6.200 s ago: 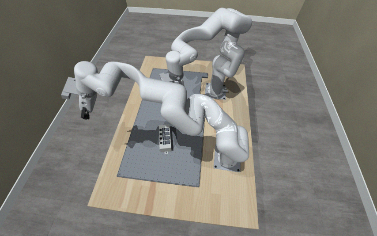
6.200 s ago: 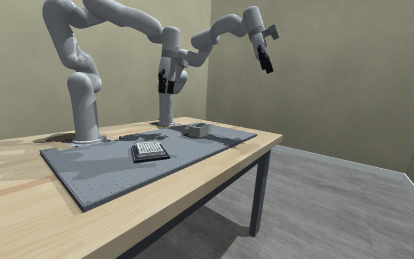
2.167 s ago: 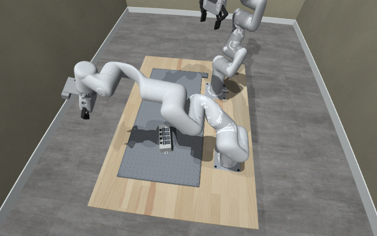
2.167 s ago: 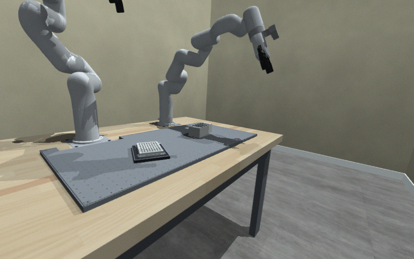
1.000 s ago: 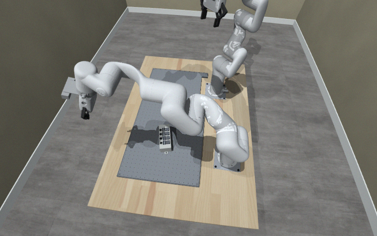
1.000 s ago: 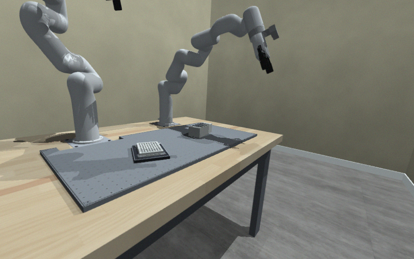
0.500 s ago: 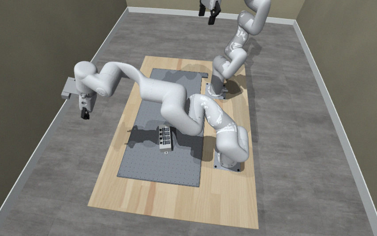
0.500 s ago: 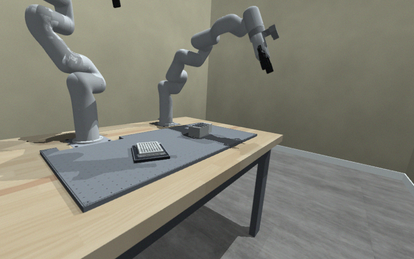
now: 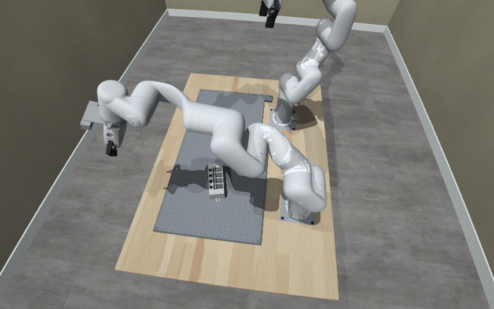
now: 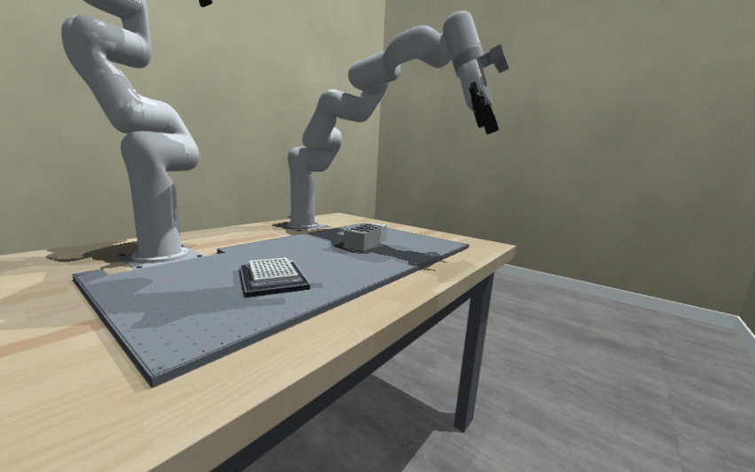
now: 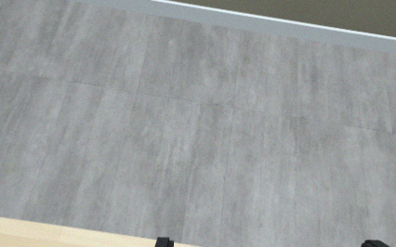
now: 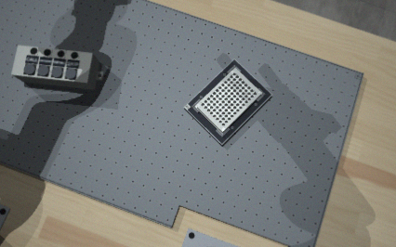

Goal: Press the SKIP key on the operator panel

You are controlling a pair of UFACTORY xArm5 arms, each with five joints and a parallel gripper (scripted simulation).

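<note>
The operator panel (image 9: 216, 192) (image 10: 362, 239) (image 12: 87, 70) is a light grey box standing on the perforated board. Its four dark square keys sit in a row, each with a round lamp beside it. In the right wrist view all four lamps look dark. The printed names are too small to read. My left gripper (image 9: 111, 151) (image 10: 486, 117) (image 11: 270, 243) is open and empty, high up beyond the table's edge and away from the panel. My right gripper (image 9: 267, 17) is open and empty, high up and far from the panel; only a fingertip shows in the exterior view.
The grey perforated board (image 9: 206, 226) (image 10: 193, 334) (image 12: 132, 158) lies on the wooden table (image 9: 233, 264) (image 10: 46, 404). A white plate with many holes (image 10: 273, 269) (image 12: 230, 99) sits in a dark holder on the board, apart from the panel. The left arm (image 9: 237, 153) reaches over the board beside the panel.
</note>
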